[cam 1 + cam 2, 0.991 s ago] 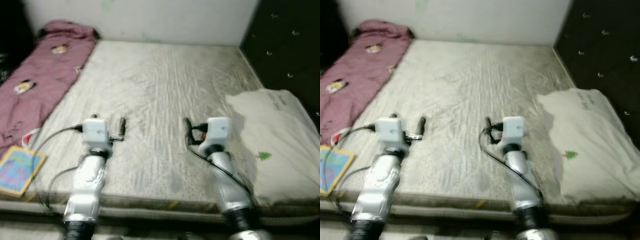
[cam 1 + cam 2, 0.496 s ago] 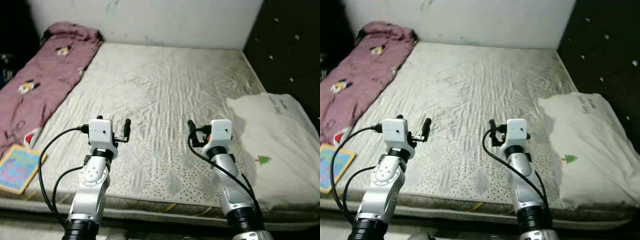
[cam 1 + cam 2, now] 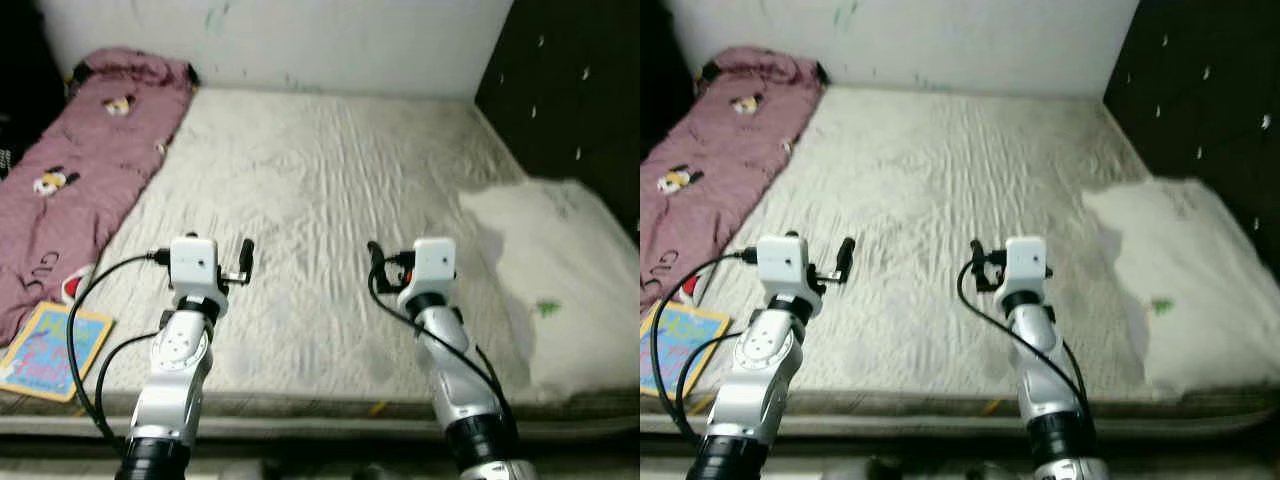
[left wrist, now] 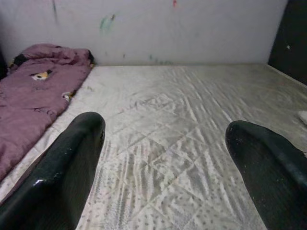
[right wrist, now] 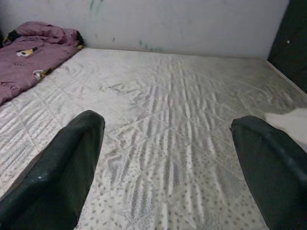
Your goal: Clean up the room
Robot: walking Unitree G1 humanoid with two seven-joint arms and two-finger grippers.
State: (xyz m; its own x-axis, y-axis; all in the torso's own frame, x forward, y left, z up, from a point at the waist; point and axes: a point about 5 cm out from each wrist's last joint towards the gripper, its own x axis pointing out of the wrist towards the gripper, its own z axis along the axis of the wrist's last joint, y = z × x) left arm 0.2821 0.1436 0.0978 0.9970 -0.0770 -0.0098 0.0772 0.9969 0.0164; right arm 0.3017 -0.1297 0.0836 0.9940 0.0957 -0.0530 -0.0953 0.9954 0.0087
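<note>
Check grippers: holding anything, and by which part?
Nothing is held. Left gripper and right gripper are both open, hovering over the bare mattress.

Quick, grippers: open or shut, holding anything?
Left gripper: open, empty, over the mattress.
Right gripper: open, empty, over the mattress.

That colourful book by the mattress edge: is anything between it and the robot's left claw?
Nothing visible blocks it. The book lies flat beside the pink blanket, off to the left of the left gripper, which hovers open over bare mattress. Only the arm's own black cable loops nearby.
</note>
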